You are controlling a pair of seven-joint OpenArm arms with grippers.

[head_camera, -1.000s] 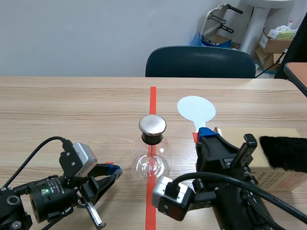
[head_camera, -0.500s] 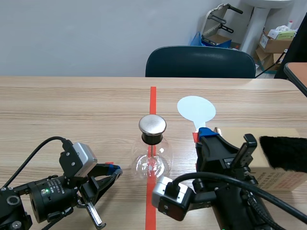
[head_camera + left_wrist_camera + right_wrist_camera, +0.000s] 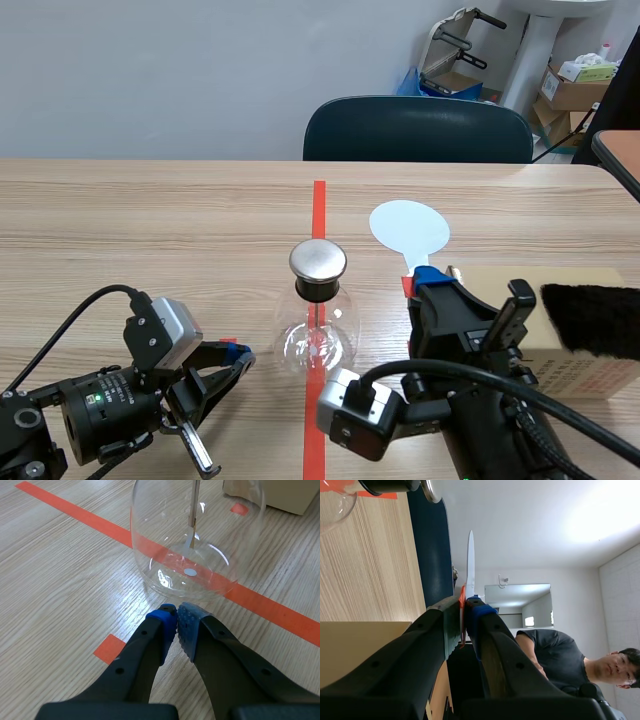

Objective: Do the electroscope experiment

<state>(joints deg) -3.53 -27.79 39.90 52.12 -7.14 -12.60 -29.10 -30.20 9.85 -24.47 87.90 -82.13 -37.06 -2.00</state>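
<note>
Standing mid-table on the red line (image 3: 319, 195), our clear round flask (image 3: 318, 340) is wearing a shiny metal cap (image 3: 318, 260); our left gripper (image 3: 176, 621) is sitting pinched together near-left of it, our right gripper (image 3: 464, 611) clamping a pale paddle (image 3: 409, 229).

Office-like lab room — wood-grain table (image 3: 150, 220) marked with orange-red tape (image 3: 319, 195), dark blue chair (image 3: 418, 130) at its far edge, plain grey wall (image 3: 150, 70), stacked cardboard boxes (image 3: 572, 92) in back right corner.
</note>
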